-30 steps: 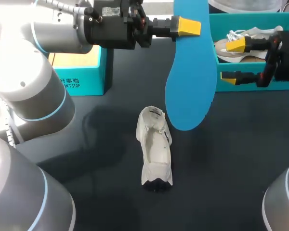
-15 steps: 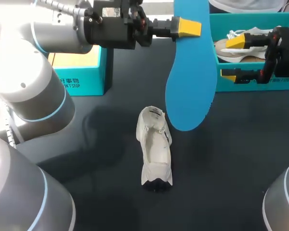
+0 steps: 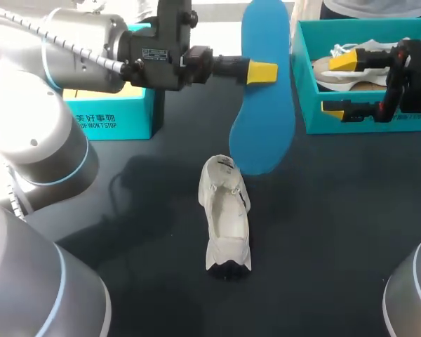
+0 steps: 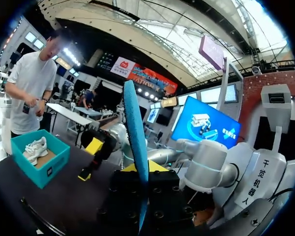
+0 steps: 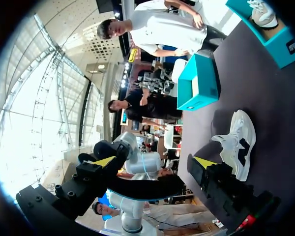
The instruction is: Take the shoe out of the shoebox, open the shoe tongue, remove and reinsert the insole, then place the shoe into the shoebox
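1. Blue insole [image 3: 263, 105] hangs broad end down from left gripper [image 3: 262, 71], apparently pinched, though the far finger is hidden. Shoe [image 3: 226, 214] on table [image 3: 351, 232], just beneath the insole tip, long axis running away from the robot.
2. Left wrist: insole edge-on, rising from the gripper.
3. Right wrist: right gripper [image 5: 155, 162] spread, empty; left is nearer the shoe.

place: exhibition hall | evidence: high vaulted roof [image 4: 152, 29]; hanging banners [image 4: 140, 73]; big display screen [image 4: 206, 123]

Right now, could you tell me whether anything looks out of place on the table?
Only the blue insole: the left claw holds it in the air near the white shoe, which lies on the table. Nothing looks spilled or damaged.
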